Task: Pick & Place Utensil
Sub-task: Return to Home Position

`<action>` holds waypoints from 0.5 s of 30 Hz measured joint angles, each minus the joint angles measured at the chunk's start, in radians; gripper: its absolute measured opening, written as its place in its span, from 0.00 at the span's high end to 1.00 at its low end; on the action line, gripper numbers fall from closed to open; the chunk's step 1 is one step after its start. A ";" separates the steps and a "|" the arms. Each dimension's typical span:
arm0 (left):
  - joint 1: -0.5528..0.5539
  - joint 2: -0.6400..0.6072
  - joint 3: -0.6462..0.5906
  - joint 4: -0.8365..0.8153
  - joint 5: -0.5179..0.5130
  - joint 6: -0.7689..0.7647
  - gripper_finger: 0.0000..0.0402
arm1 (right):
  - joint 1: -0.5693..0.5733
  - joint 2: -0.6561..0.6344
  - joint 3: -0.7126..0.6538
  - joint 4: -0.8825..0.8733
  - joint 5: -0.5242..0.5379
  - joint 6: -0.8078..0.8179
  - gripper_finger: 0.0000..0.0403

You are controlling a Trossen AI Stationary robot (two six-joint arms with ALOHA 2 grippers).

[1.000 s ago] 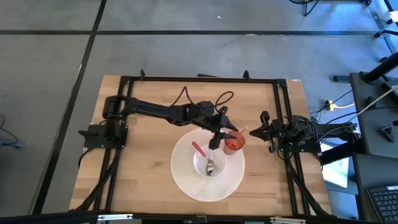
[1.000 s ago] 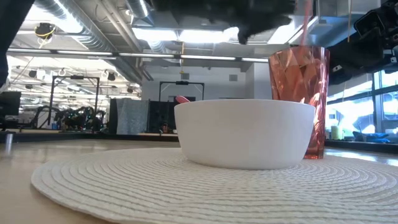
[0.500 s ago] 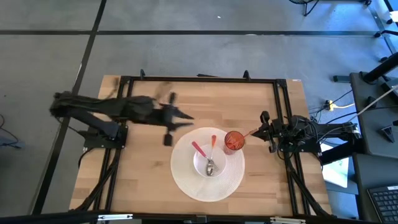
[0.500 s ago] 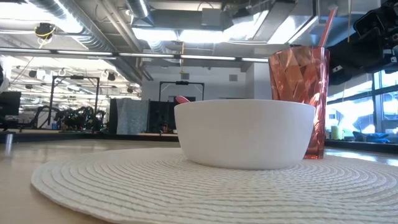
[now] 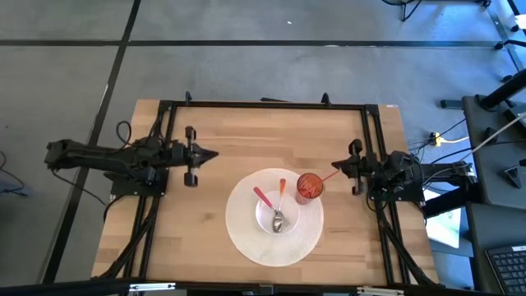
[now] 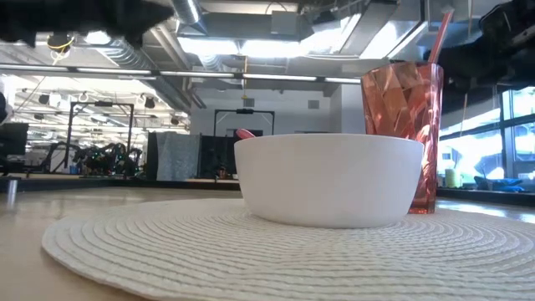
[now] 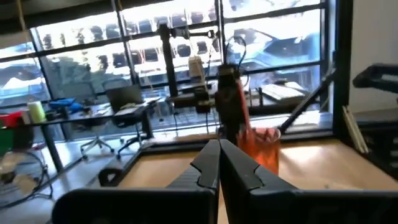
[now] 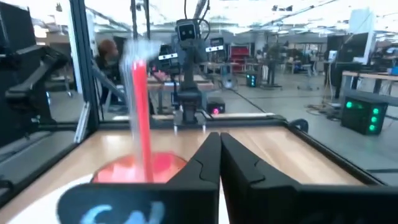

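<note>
A white bowl (image 5: pixel 276 215) (image 6: pixel 330 180) stands on a round woven placemat (image 5: pixel 246 238). It holds a pink-handled utensil (image 5: pixel 262 197) and an orange-handled spoon (image 5: pixel 281 191), whose heads lie in the bowl and whose handles lean on its rim. A red tumbler (image 5: pixel 309 187) (image 6: pixel 401 125) stands by the bowl's right side. A red stick-like utensil (image 5: pixel 326 175) (image 8: pixel 140 118) leans out of it toward the right. My left gripper (image 5: pixel 214 154) (image 7: pixel 219 163) is shut and empty near the table's left side. My right gripper (image 5: pixel 335 168) (image 8: pixel 219 155) is shut beside the red stick's upper end, and I see no touch.
A black frame (image 5: pixel 263 105) runs along the table's edges, and both arm bases stand on it. Bare wood (image 5: pixel 263 136) lies between the placemat and the far edge.
My left gripper has drawn back from above the tumbler and bowl toward the table's left edge. The red stick in the tumbler, which stood nearly upright under the gripper, now leans to the right. The orange-handled spoon, hidden under the gripper a second ago, now shows in the bowl.
</note>
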 joint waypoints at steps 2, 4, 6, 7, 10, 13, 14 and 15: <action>0.015 -0.038 -0.056 0.002 0.027 0.003 0.99 | 0.000 0.000 0.000 -0.031 0.000 0.003 0.99; 0.026 -0.065 -0.104 0.005 0.039 0.006 0.99 | 0.000 0.000 0.000 -0.063 0.008 0.011 0.99; 0.034 -0.082 -0.140 0.014 0.055 0.007 1.00 | 0.000 0.000 0.000 -0.092 0.028 0.026 0.99; 0.036 -0.090 -0.151 0.022 0.065 0.007 1.00 | 0.000 0.000 0.000 -0.101 0.033 0.031 0.99; 0.040 -0.103 -0.190 0.048 0.111 0.047 0.99 | 0.000 0.000 0.000 -0.108 0.033 0.030 1.00; 0.039 -0.109 -0.237 0.057 0.148 0.111 1.00 | 0.000 0.000 0.000 -0.112 0.025 0.029 1.00; 0.041 -0.111 -0.256 0.079 0.143 0.113 1.00 | 0.000 0.000 0.000 -0.111 0.025 0.029 1.00; 0.046 -0.114 -0.264 0.085 0.132 0.112 1.00 | 0.000 0.000 0.000 -0.111 0.025 0.029 1.00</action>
